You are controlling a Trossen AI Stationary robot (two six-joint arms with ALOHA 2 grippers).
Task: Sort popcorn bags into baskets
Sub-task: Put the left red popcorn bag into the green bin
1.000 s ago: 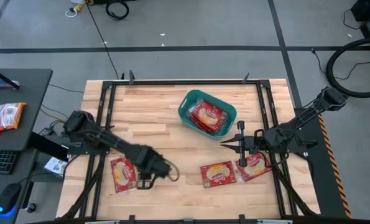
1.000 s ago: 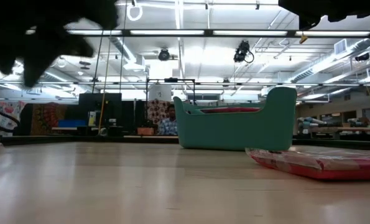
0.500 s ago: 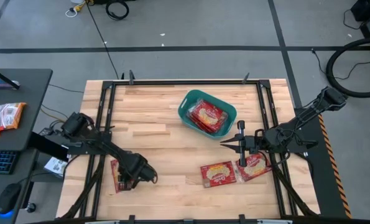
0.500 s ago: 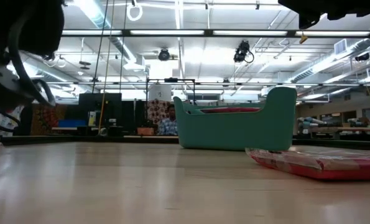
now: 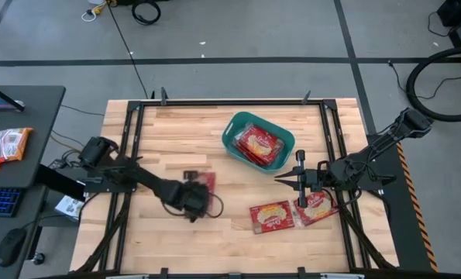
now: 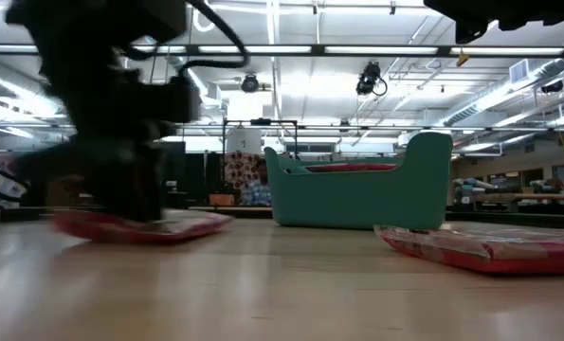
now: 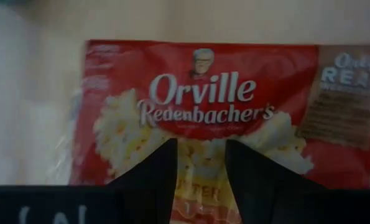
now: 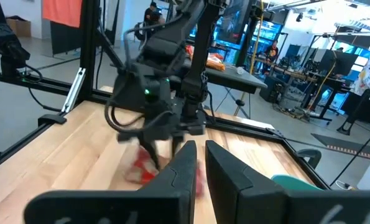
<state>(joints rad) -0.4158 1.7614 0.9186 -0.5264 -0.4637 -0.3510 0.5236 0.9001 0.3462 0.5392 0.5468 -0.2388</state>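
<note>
Your left gripper (image 5: 197, 186) sits over the middle of the table (image 5: 176, 132), its two fingers (image 7: 150, 171) part open over a popcorn bag (image 7: 200, 112). In the left wrist view you can read the white lettering "Orville Redenbacher's" across the red packet, above the cream-yellow popcorn picture; a panel at one corner begins "Only REAL", and the smaller print under it is too blurred to read. In the low view this bag (image 6: 144, 225) appears flat and close to the tabletop, under the dark arm; whether it touches the wood cannot be told.

Your right gripper (image 5: 298, 180) waits at the right side of the table, its fingers (image 8: 181, 165) close together with only a narrow slit between them, holding nothing.

The teal basket (image 5: 232, 136) stands toward the far middle of the table, with red packets (image 5: 259, 144) lying inside it.

Two more bags lie flat on the wood near the front right: one (image 5: 272, 216) beside the right gripper, the other (image 5: 317, 207) touching it and partly under the right arm. Their lettering is too small to read.
</note>
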